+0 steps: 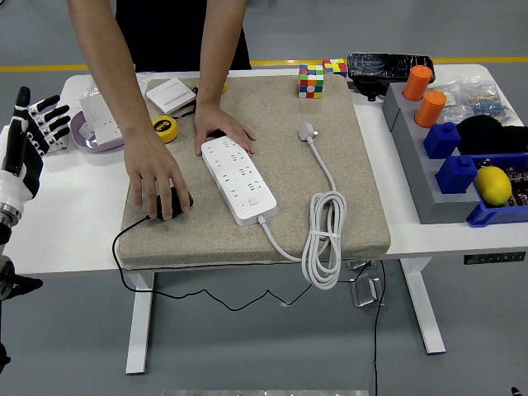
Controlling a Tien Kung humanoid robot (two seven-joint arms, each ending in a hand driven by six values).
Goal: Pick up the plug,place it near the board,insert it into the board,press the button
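Two person's hands rest on the black plug and white board; left hand fingers spread, empty.

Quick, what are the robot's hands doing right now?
Left hand: open, fingers spread, holding nothing, raised at the table's left edge.
Right hand: not in view.
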